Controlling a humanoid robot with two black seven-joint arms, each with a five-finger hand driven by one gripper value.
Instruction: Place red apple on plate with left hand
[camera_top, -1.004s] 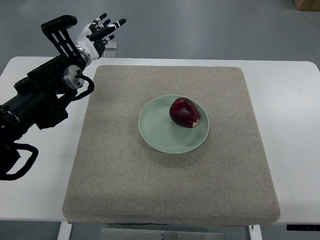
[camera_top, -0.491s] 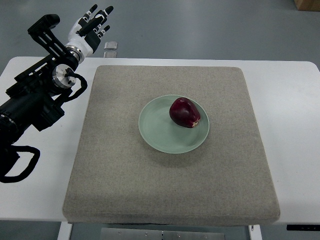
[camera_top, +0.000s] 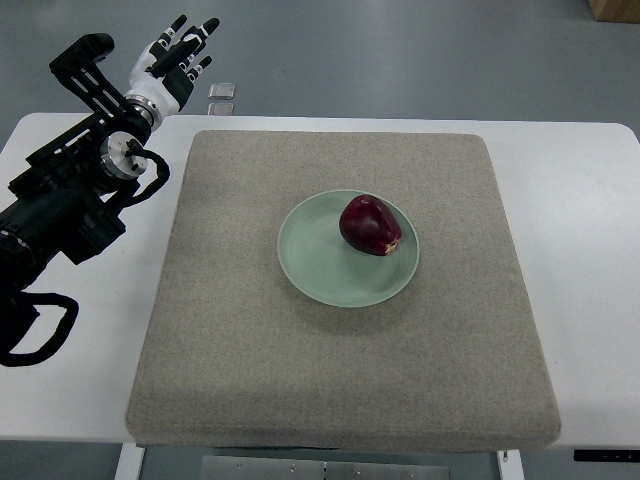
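A dark red apple (camera_top: 369, 225) lies on a pale green plate (camera_top: 320, 268), toward the plate's upper right. The plate sits in the middle of a grey square mat (camera_top: 250, 370). My left hand (camera_top: 180, 48) is raised at the far top left, beyond the table's back edge and well away from the apple. Its fingers are spread and hold nothing. The left arm (camera_top: 70, 195) runs in from the left edge over the white table. The right arm does not show.
The mat lies on a white table (camera_top: 580, 200). A small grey block (camera_top: 222, 92) lies on the floor just beyond the table's back edge, right of my left hand. A cardboard box corner (camera_top: 615, 8) shows at top right.
My left hand has drawn back up and to the left, farther from the mat. The apple and plate have not moved.
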